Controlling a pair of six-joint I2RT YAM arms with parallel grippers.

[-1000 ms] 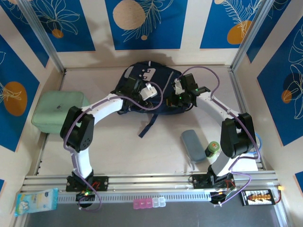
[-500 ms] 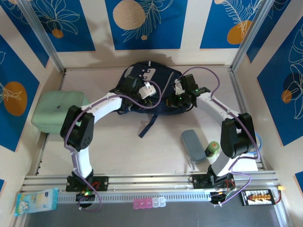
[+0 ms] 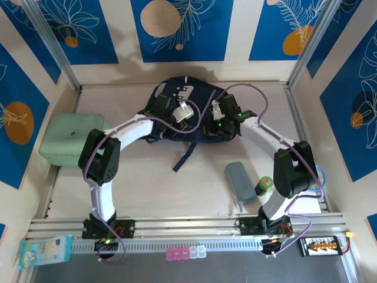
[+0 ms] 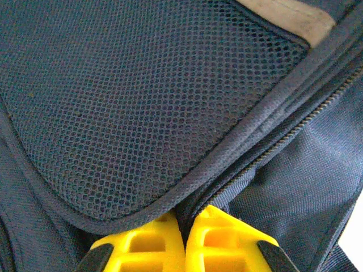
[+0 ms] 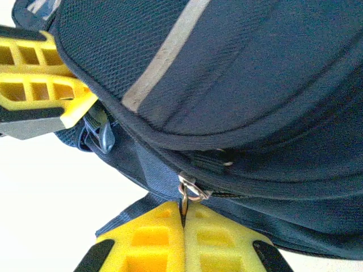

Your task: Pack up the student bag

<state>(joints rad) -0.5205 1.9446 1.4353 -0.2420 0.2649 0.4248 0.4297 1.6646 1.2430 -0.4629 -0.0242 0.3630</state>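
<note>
Now left end effector (image 4: 184, 226) just snapped together, pinching student bag (image 3: 200, 97) seam; right end effector (image 5: 183, 215) clamped on zip pull (image 5: 190, 190); bag at 12 o'clock on surface (image 3: 194, 177); braced, likely ready to unzip.

Pale beige worktop (image 3: 200, 194), matte, evenly lit, soft shadows. Walls (image 3: 122, 35) cream w/ blue panels (image 3: 200, 35): white leaf line-art, orange & tan discs. Alu posts (image 3: 54, 50) at back corners; alu rail (image 3: 188, 224) along near edge, grey strip (image 3: 235, 271) below.
</note>
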